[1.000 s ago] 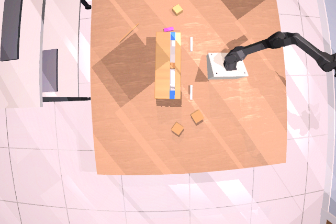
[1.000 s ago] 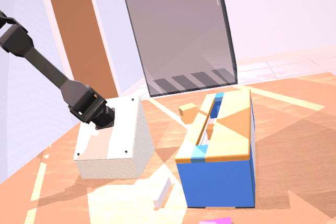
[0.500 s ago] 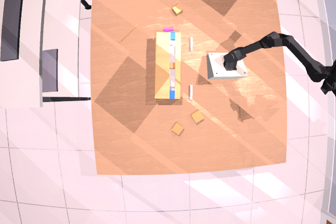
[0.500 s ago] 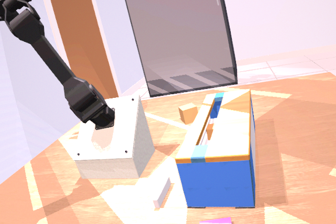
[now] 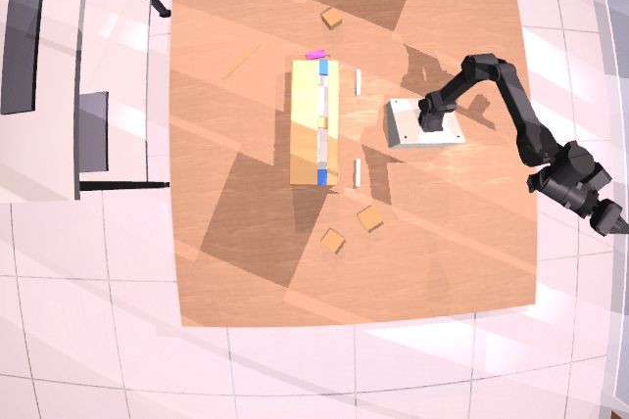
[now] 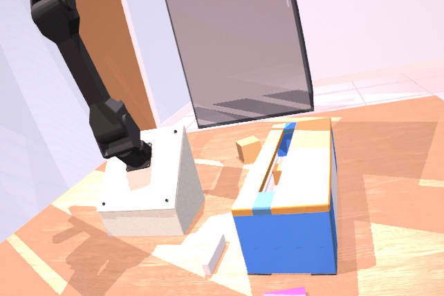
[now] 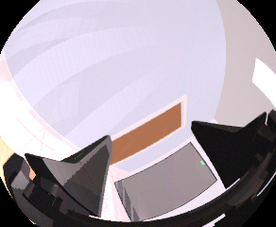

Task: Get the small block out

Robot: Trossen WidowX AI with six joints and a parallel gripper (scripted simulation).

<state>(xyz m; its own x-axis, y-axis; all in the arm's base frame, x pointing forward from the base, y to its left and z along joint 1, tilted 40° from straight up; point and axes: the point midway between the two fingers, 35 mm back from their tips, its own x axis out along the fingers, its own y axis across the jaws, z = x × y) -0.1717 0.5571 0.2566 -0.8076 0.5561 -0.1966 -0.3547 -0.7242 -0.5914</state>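
Observation:
The box (image 5: 305, 155) (image 6: 308, 185) has a yellow-orange top with a long slot, and blue end walls. It stands upright on the table (image 5: 431, 261). A small orange block (image 5: 322, 121) (image 6: 276, 173) shows through the slot, near the middle of the box's length; the shelf under it is mostly hidden. Which end is the closed pocket cannot be told. My gripper (image 7: 153, 132) is open, with nothing between its fingers. It is far from the box, out past the table edge on the arm's side, pointing away from the box. In the top view its tips reach the right frame edge.
Two white bars (image 5: 358, 82) (image 5: 358, 172) lie between the box and the robot's base (image 5: 406, 134) (image 6: 193, 192). A magenta piece (image 5: 315, 54) (image 6: 286, 292) lies by one box end. Wooden cubes (image 5: 331, 18) (image 5: 369, 217) (image 5: 332, 240) stand beyond both ends. A thin stick (image 5: 241, 62) lies behind the box.

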